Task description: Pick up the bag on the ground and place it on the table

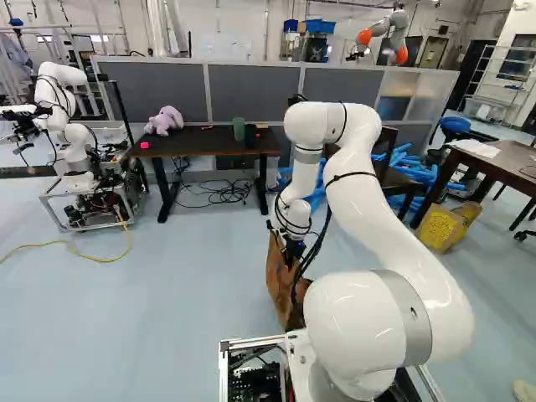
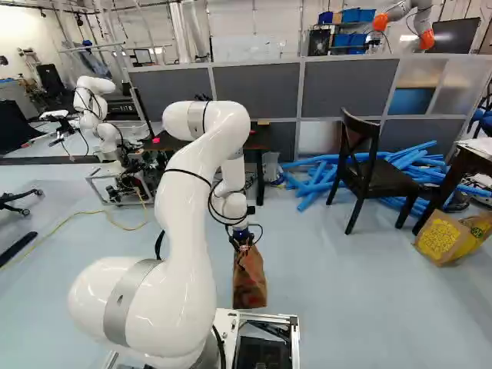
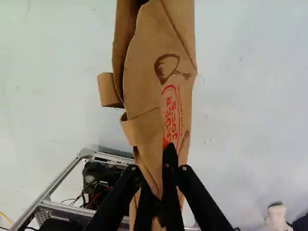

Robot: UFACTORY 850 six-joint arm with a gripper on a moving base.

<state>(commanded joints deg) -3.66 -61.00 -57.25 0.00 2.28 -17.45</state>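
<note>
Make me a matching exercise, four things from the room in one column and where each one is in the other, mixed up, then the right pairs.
Things:
1. Bag
2. Plush toy
3. Blue tubes
4. Cardboard box

Places:
A. Heaped on the floor behind and beside the dark chair
B. On the black table in front of the grey partitions
C. On the floor at the right edge of the right base view
D. At the gripper, under the wrist camera

Pairs: 1-D, 2-B, 3-A, 4-C
</note>
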